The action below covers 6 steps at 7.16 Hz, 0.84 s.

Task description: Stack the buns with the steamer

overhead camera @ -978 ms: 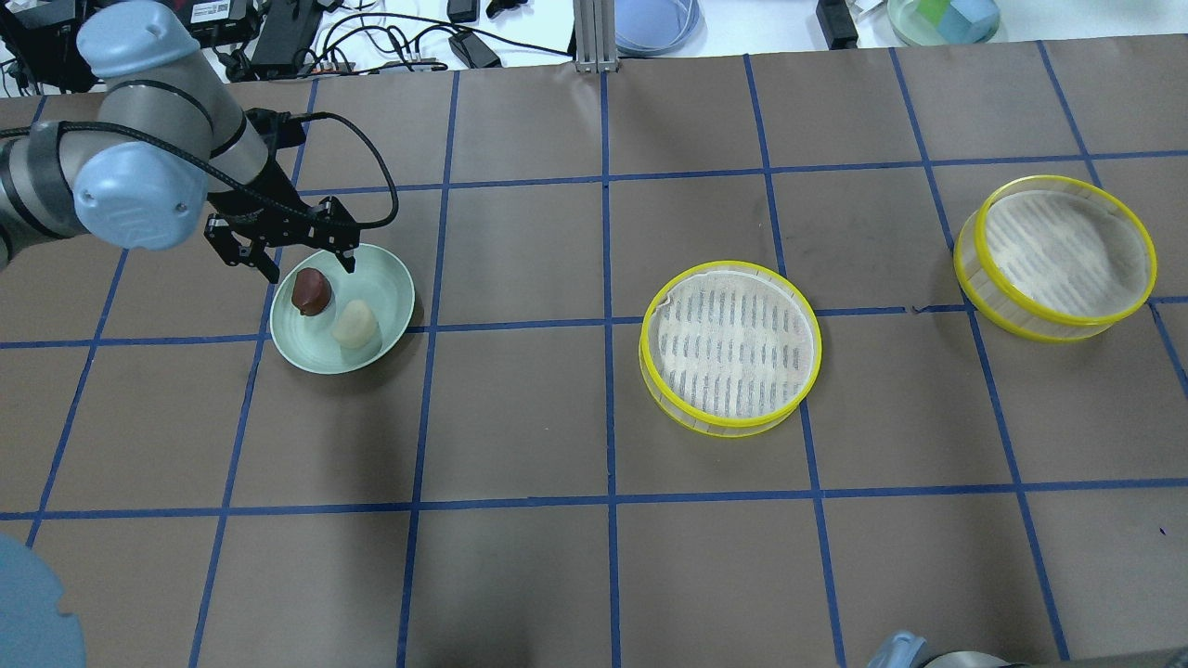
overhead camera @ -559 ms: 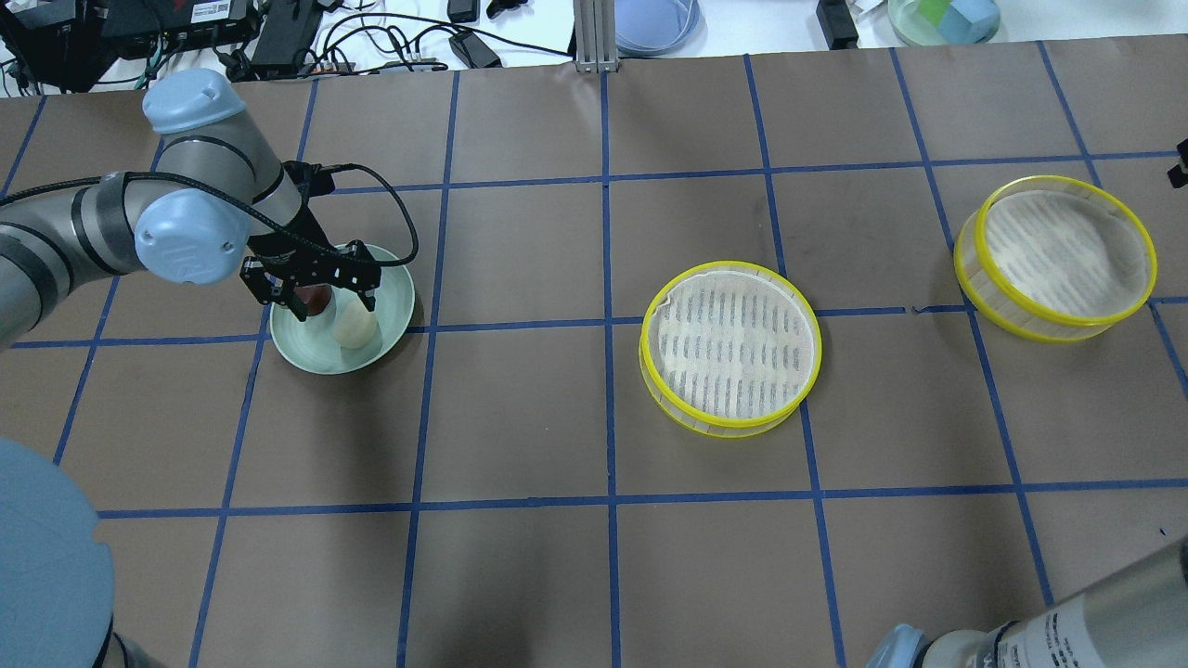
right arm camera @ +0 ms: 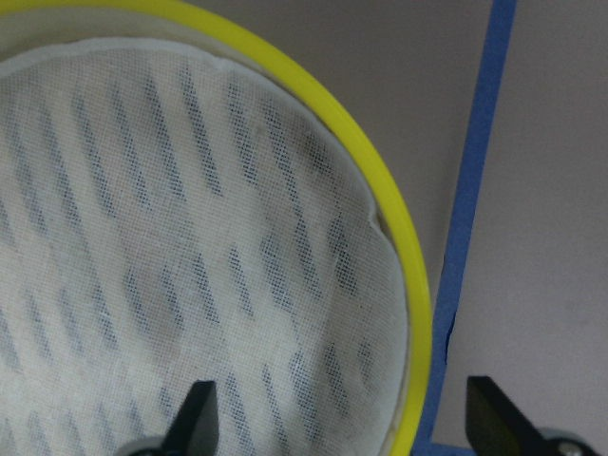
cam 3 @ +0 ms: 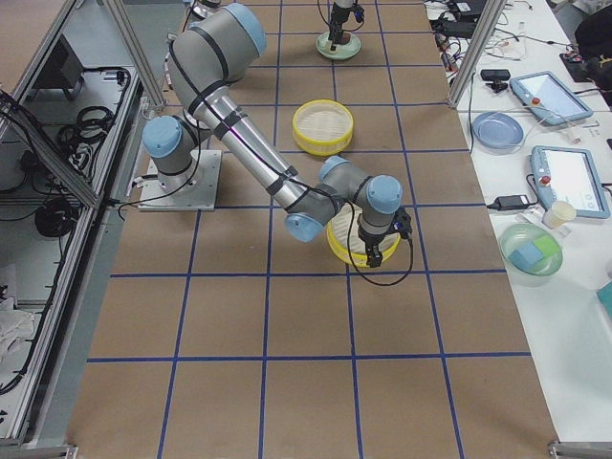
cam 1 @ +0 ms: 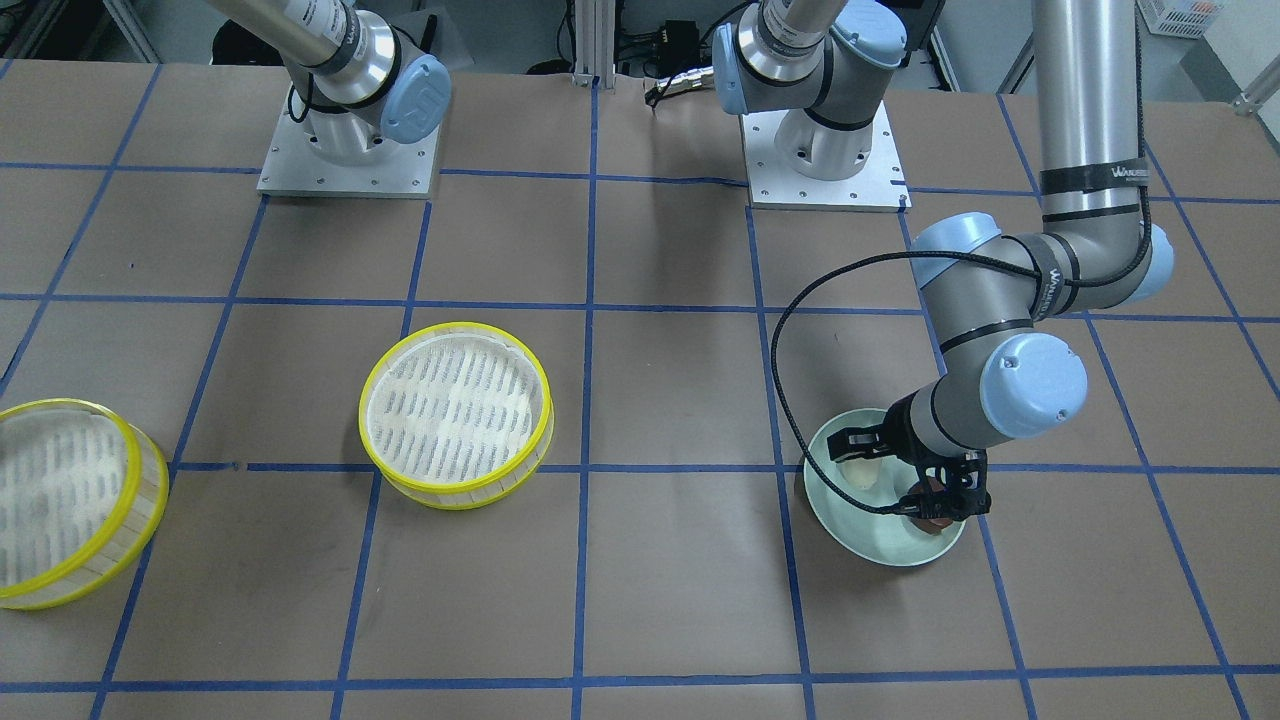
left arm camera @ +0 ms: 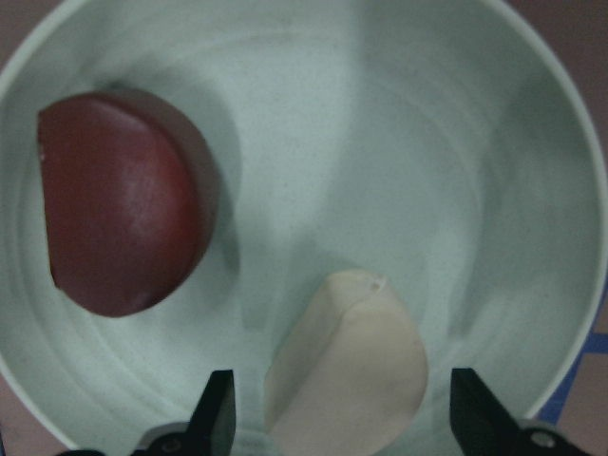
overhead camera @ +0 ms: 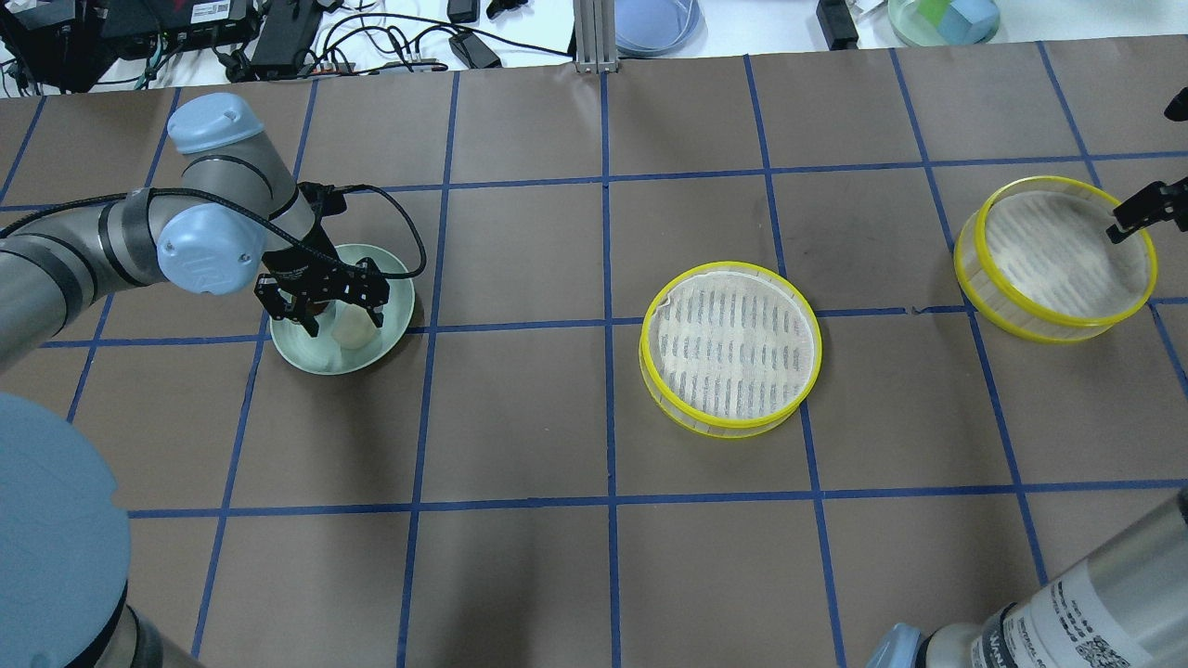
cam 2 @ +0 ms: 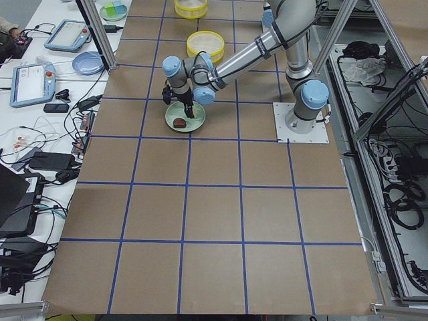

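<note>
The cream-white bun (left arm camera: 347,375) and the reddish-brown bun (left arm camera: 119,204) lie in the pale green plate (overhead camera: 394,301). My left gripper (left arm camera: 347,423) is open and low in the plate, one finger on each side of the cream bun, not closed on it. The brown bun (cam 1: 935,520) lies beside it, outside the jaws. One steamer basket (overhead camera: 730,348) stands mid-table. The other steamer basket (overhead camera: 1058,255) stands at the far right. My right gripper (right arm camera: 342,418) is open over that basket's yellow rim (right arm camera: 404,256), one finger inside it and one outside.
Blue tape lines grid the brown table cover. Cables, power bricks and two dishes (overhead camera: 654,23) lie beyond the far edge. The left arm's elbow (overhead camera: 209,246) hangs over the table just left of the plate.
My left gripper moved from the plate's far rim down over the cream bun, still open. My right arm came into the overhead view, and its gripper reached the right basket's rim.
</note>
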{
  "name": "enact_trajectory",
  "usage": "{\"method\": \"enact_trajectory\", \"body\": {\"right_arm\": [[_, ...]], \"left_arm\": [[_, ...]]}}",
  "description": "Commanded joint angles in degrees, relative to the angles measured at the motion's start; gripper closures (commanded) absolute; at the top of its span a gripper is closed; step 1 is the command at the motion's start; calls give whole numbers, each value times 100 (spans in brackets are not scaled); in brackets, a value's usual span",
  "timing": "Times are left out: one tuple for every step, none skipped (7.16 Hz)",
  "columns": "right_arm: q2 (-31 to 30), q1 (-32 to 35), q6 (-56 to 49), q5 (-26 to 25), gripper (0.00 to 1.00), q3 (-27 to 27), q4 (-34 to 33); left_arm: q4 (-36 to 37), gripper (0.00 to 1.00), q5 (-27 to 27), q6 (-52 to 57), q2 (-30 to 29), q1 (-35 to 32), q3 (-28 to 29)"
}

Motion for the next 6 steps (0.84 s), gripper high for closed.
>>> {"method": "enact_trajectory", "body": {"right_arm": [[27,0,-22,-186,88,22,-76],[44,0,-22,-203,99,22,-67],[36,0,-13,-377,100,22,-59],[10,0,-13,-405,100,22,-32],[-43,0,13,-379,100,14,11],[-200,0,74,-344,100,14,142]], "left_arm": [[103,100,9,21,-40,0,53],[103,100,0,12,-41,0,53],[112,100,0,12,12,0,70],[129,100,-26,-58,160,-122,157],[-10,100,9,-93,266,-367,367],[-333,100,-17,-624,432,-674,534]]}}
